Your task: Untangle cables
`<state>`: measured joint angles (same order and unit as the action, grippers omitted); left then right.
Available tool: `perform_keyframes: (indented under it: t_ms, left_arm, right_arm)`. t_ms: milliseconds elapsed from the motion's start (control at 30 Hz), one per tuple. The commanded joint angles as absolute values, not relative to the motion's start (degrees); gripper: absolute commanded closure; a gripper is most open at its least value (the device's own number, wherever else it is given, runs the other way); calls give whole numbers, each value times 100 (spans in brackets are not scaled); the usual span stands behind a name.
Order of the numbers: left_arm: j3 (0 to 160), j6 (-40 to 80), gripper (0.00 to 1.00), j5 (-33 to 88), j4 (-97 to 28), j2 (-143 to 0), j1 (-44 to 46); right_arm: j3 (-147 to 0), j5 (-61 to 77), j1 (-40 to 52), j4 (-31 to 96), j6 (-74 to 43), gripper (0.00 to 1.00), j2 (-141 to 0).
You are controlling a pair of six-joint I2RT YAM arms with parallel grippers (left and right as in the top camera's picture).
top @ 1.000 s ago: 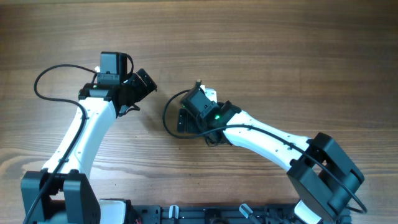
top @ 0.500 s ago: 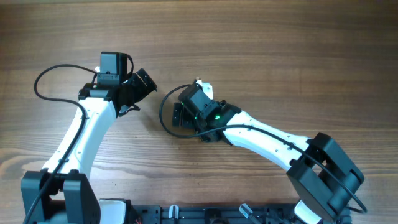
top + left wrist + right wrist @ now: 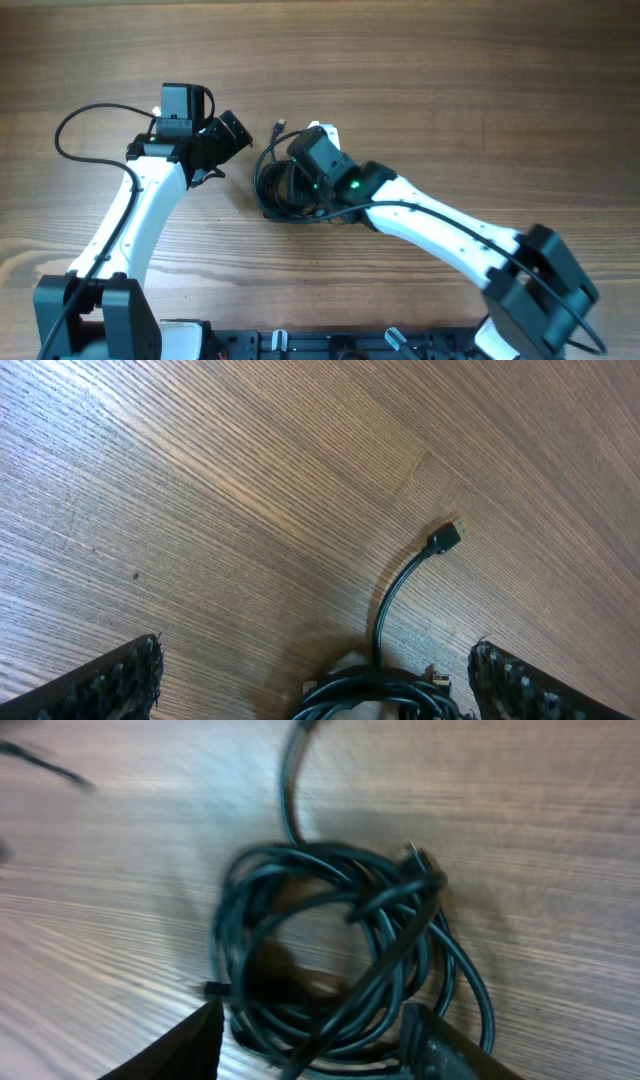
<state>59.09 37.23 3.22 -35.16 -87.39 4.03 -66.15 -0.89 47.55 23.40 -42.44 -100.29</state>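
Observation:
The cables (image 3: 270, 185) are thin black cords wound in a tangled coil on the wooden table, between the two arms. One plug end (image 3: 278, 126) sticks out toward the far side. My right gripper (image 3: 292, 190) hangs over the coil. In the right wrist view its fingers (image 3: 310, 1045) are open and straddle the near strands of the coil (image 3: 340, 940). My left gripper (image 3: 232, 132) is open and empty, just left of the coil. In the left wrist view (image 3: 318, 685) the coil (image 3: 385, 695) lies at the bottom edge and the plug end (image 3: 447, 538) lies beyond it.
A thicker black wire (image 3: 75, 125) loops from the left arm at the far left. The arm bases and a black rail (image 3: 330, 345) line the near edge. Bare wood table (image 3: 450, 80) lies at the back and right.
My right gripper has moved left and dragged the coil with it toward the left gripper. The coil has bunched up, and a plug end now sticks out on the far side. The left arm has not moved.

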Motion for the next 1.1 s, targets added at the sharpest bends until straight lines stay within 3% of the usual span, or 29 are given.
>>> perform_keyframes:
  t_ms: [0,133,433,700,867,933,967,1067]
  left_arm:
    - [5909,3798,0,248,-3520,-8739,401]
    - [5909,3798,0,248,-3520,-8739,401]
    - [5909,3798,0,248,-3522,-8739,401]
    - [5909,3798,0,248,-3538,-8739,401]
    - [5909,3798,0,248,-3535,-8739,401]
    - [5909,3798,0,248,-3535,-8739,401]
    - [5909,3798,0,248,-3540,-8739,401]
    - [5909,3793,0,248,-3544,-8739,401]
  right_arm:
    - [-6604,-292,4766,2368,-4340,39,-10370]
    - [-6604,-1070,4687,2287,-4348,40,-10405]
    - [-6604,421,3826,1776,-4370,40,-10405]
    - [-6598,751,3962,1817,-5076,41,-10575]
    - [-6600,1066,4005,1865,-4598,60,-10586]
    - [-6600,1214,3990,1868,-4598,88,-10578]
    - [-6600,1258,3992,1918,-4534,96,-10578]
    - [-6598,1780,3999,2108,-4064,96,-10578]
